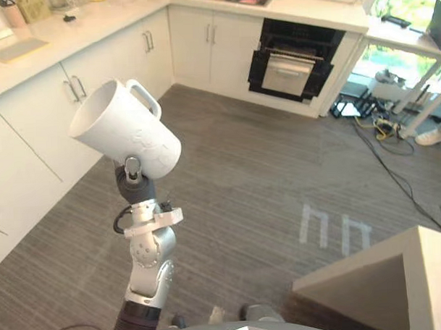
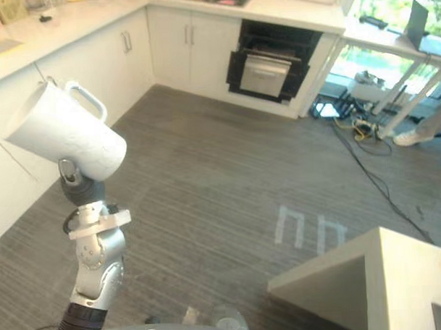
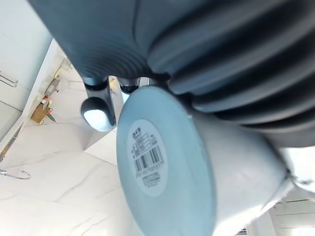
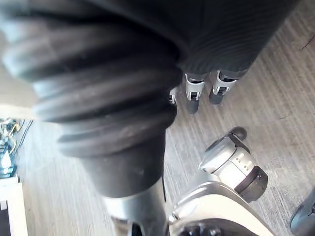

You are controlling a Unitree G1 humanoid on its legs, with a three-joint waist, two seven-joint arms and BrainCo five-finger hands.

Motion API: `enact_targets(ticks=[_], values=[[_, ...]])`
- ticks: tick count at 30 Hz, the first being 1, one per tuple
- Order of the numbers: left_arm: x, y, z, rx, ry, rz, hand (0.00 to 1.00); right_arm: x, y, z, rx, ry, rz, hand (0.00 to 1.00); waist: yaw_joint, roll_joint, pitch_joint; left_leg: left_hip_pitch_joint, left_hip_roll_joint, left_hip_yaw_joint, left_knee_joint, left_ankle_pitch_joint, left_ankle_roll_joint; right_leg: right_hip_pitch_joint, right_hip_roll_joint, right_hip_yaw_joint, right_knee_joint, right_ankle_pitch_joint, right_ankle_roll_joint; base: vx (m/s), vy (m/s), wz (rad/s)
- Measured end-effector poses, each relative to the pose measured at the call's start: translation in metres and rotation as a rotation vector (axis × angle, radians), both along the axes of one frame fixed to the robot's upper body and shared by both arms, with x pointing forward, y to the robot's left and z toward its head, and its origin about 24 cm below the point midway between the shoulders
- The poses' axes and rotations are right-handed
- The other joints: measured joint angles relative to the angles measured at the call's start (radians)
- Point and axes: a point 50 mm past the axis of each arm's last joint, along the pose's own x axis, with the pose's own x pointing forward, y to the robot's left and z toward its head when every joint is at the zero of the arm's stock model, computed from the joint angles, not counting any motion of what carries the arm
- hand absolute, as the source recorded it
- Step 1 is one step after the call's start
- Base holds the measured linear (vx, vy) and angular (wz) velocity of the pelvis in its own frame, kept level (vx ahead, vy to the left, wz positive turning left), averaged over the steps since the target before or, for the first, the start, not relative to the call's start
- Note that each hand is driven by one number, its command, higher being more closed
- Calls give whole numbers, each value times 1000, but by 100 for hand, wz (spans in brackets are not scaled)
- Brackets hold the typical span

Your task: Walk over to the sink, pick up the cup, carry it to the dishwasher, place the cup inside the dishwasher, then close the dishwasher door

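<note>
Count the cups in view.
1. A white cup, tilted, gripped in the left hand raised over the kitchen floor. Small items on the far counter are too small to tell, so more may be hidden.

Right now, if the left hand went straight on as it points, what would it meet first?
Probably the wall above the counter: the left hand, holding the cup, aims at it across the floor, though depth is unclear.

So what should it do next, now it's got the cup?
Probably step toward the dishwasher: the left hand holds the cup raised, while the dishwasher stands open far across the floor, well out of reach.
</note>
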Motion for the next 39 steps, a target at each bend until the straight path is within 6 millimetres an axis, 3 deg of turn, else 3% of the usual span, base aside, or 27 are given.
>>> enact_targets(ticks=[1,2,4,5,7,8,9,10,11,12,13,15,16,17,18,19,20,21,24,28,29,30,31,32,33,36,39], values=[[-1,0,3,9,-11,-7,100,-2,5,-1,14,3,-3,0,1,-25,-9,-4,-5,8,15,-8,-14,3,-18,2,-10,14,26,151,-208,43],[-2,-3,3,9,-8,-20,100,0,7,-1,19,-5,11,0,4,-22,-13,-24,31,3,76,-38,-39,10,-1,-28,5,4,35,156,-213,36],[-4,-7,10,-3,-29,-39,100,12,6,0,13,-50,35,0,8,6,-8,-69,98,-5,222,-103,-68,13,37,-53,37,-25,13,165,-208,19],[-6,-7,15,-21,-49,-39,100,18,-7,2,-14,-66,83,0,14,40,5,-102,156,-33,367,-185,-73,25,78,-63,89,-77,-5,146,-136,-8],[-10,-4,17,-29,-60,-25,100,24,-10,3,-21,-76,118,0,15,64,0,-104,186,-38,446,-221,-73,34,100,-65,129,-123,-19,141,-89,-10],[-15,1,21,-40,-80,-12,100,25,-11,3,-17,-70,133,0,13,63,5,-142,223,-42,593,-231,-87,50,113,-66,169,-177,-37,191,-87,2],[-18,3,23,-51,-95,-12,100,25,-10,3,-11,-66,133,0,15,76,10,-202,254,-61,749,-212,-56,73,119,-73,190,-202,-42,255,-93,17],[-23,5,24,-77,-103,-18,100,23,-14,5,-22,-68,134,0,20,80,20,-300,313,-83,949,-144,19,104,134,-89,195,-224,-50,242,-54,26],[-25,7,24,-87,-104,-21,100,22,-16,6,-28,-68,135,0,24,89,23,-343,339,-89,1034,-91,36,127,145,-92,188,-230,-58,269,20,23],[-26,9,21,-87,-102,-24,100,18,-19,6,-35,-52,139,0,36,92,24,-396,344,-105,1128,-99,27,174,143,-101,164,-236,-57,292,77,11],[-25,9,20,-75,-107,-27,100,15,-21,5,-36,-36,141,0,49,90,23,-406,306,-87,1064,-89,46,200,125,-101,153,-238,-37,302,83,6],[-24,16,19,-49,-106,-3,100,14,-23,6,-40,-36,130,0,52,86,30,-382,302,-53,1043,-50,72,241,116,-85,108,-229,-42,332,88,12],[-22,25,18,-11,-104,27,100,19,-23,5,-32,-46,133,0,39,60,54,-425,274,-49,1100,-69,69,307,102,-61,37,-207,-41,313,124,29],[-20,27,16,0,-92,35,100,18,-21,4,-22,-43,145,0,37,36,54,-427,215,-48,1032,-144,27,330,69,-57,2,-205,-35,278,168,42],[-19,29,15,3,-76,44,100,20,-22,3,-13,-53,145,0,44,26,57,-420,122,-57,794,-173,1,344,34,-65,-30,-190,-32,258,221,31],[-20,29,17,-4,-84,45,100,16,-32,4,-28,-43,118,0,55,72,65,-422,68,-139,471,-113,-43,342,42,-48,-55,-190,-36,327,290,14],[-21,30,16,-5,-78,52,100,14,-35,4,-32,-39,113,0,66,81,65,-413,59,-154,452,-18,-50,343,43,-16,-70,-202,-29,327,288,-30],[-22,37,9,6,-38,81,100,15,-30,2,-17,-40,112,0,78,72,67,-401,40,-145,481,-71,-43,348,35,46,-66,-202,-33,327,277,-65],[-29,42,-7,28,40,93,100,16,-25,1,-11,-33,135,0,84,56,57,-398,13,-220,638,-204,-7,311,39,172,70,-224,0,250,208,-73],[-23,38,-10,56,24,1,100,9,-23,0,-19,-2,146,0,61,26,11,-356,-11,-149,679,-285,30,271,-15,182,206,-240,34,332,142,-43],[-20,35,-10,62,18,-26,100,10,-24,1,-21,-11,138,0,60,23,8,-313,-29,-112,653,-299,44,203,-39,184,367,-218,87,318,128,-56],[-17,32,-9,69,15,-40,100,12,-25,1,-25,-28,131,0,60,20,10,-253,-44,-80,610,-304,54,119,-66,179,543,-136,150,366,167,-59],[-17,32,-8,70,16,-42,100,13,-25,1,-25,-36,128,0,56,21,11,-215,-51,-70,580,-306,59,85,-80,165,618,-67,154,361,187,-58],[-17,27,-9,78,23,-53,100,12,-27,2,-24,-48,119,0,43,37,18,-124,-55,-56,514,-307,66,34,-108,100,744,1,91,301,161,-52],[-17,25,-9,99,25,-49,100,12,-27,3,-27,-62,121,0,30,41,24,-50,-52,-54,454,-310,72,-18,-95,54,826,-75,27,307,130,-41],[-14,16,-5,109,11,-82,100,16,-23,4,-25,-98,100,0,-5,47,19,66,-30,-60,326,-308,68,-170,11,-17,752,-196,3,275,31,-3],[-12,4,-3,94,11,-134,100,6,-11,2,0,-81,88,0,-19,53,20,142,-4,-84,270,-328,33,-277,62,-72,495,-166,-7,362,-69,38]])
